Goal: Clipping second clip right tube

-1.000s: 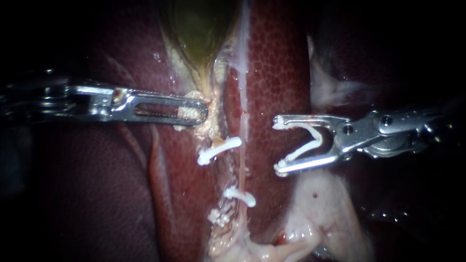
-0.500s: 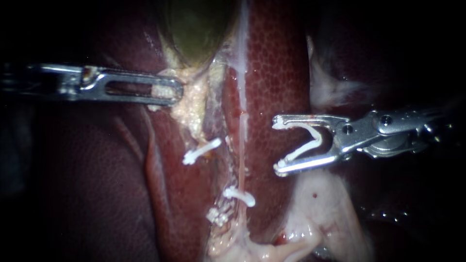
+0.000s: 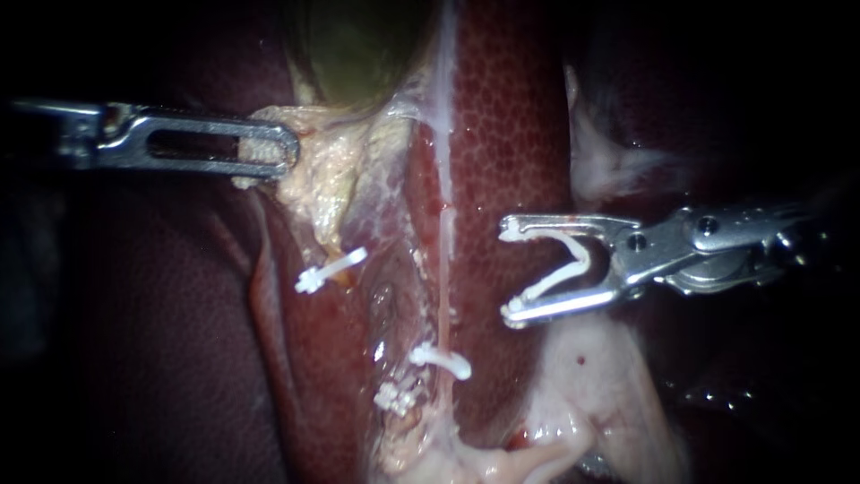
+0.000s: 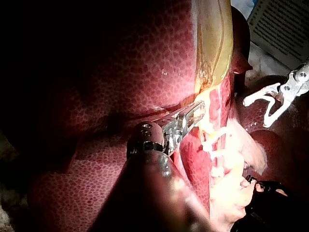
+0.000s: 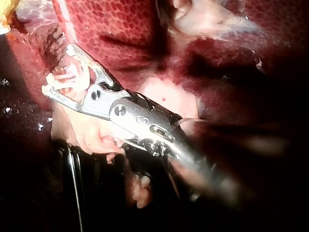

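Slender steel left instrument (image 3: 288, 149) in from the left edge, upper left of the frame, claw clamped together on pale yellowish fatty tissue (image 3: 315, 179) just below the dark green gallbladder (image 3: 358, 45). Slender steel right instrument (image 3: 511, 271) in from the right edge at mid-height, claw spread wide yet gripping an open white V-shaped plastic clip (image 3: 573, 260) from both sides. Thin pinkish right tube (image 3: 444, 287) running down the centre over the mottled red liver (image 3: 511, 134), just left of that clip, not touching it. Closed white clip (image 3: 441, 358) across the tube, lower centre.
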You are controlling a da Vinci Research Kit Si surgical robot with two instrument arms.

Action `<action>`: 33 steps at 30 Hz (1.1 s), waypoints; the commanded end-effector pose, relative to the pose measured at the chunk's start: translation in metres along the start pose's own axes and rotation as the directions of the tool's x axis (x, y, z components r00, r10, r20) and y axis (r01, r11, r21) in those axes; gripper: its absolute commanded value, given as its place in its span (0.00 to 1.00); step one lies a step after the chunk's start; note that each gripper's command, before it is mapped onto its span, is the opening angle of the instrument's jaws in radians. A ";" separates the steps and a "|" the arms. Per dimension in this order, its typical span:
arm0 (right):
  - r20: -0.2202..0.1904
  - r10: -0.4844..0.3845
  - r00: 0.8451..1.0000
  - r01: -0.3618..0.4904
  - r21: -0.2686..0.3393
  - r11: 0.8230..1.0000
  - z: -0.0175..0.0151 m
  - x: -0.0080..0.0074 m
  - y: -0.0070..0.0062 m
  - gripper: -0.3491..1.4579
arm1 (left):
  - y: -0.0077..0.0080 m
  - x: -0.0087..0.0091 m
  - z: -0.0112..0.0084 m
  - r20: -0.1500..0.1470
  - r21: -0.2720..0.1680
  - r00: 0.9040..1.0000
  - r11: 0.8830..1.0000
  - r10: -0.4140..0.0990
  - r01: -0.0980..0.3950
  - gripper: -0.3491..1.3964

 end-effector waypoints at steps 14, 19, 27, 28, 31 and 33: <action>0.100 0.141 0.985 -0.142 0.005 0.990 0.0055 -0.0104 0.0016 0.52 | 0.0001 0.0002 0.0001 0.001 -0.001 1.000 1.000 0.001 -0.001 0.00; 0.102 0.176 0.979 -0.178 0.010 0.984 0.0073 -0.0123 0.0017 0.52 | 0.0001 0.0003 0.0002 0.001 -0.002 1.000 1.000 0.002 -0.002 0.00; 0.103 0.227 0.969 -0.229 0.007 0.973 0.0093 -0.0134 0.0019 0.51 | 0.0000 0.0005 0.0003 0.002 -0.003 1.000 1.000 0.002 -0.002 0.00; 0.103 0.232 0.967 -0.234 0.008 0.972 0.0096 -0.0135 0.0019 0.51 | 0.0000 0.0005 0.0004 0.003 -0.004 1.000 1.000 0.002 -0.002 0.00; 0.093 0.252 0.963 -0.255 0.018 0.967 0.0105 -0.0137 0.0019 0.51 | 0.0000 0.0006 0.0004 0.003 -0.004 1.000 1.000 0.003 -0.003 0.00; 0.083 0.262 0.962 -0.265 0.022 0.964 0.0110 -0.0138 0.0019 0.50 | 0.0000 0.0006 0.0005 0.003 -0.005 1.000 1.000 0.003 -0.003 0.00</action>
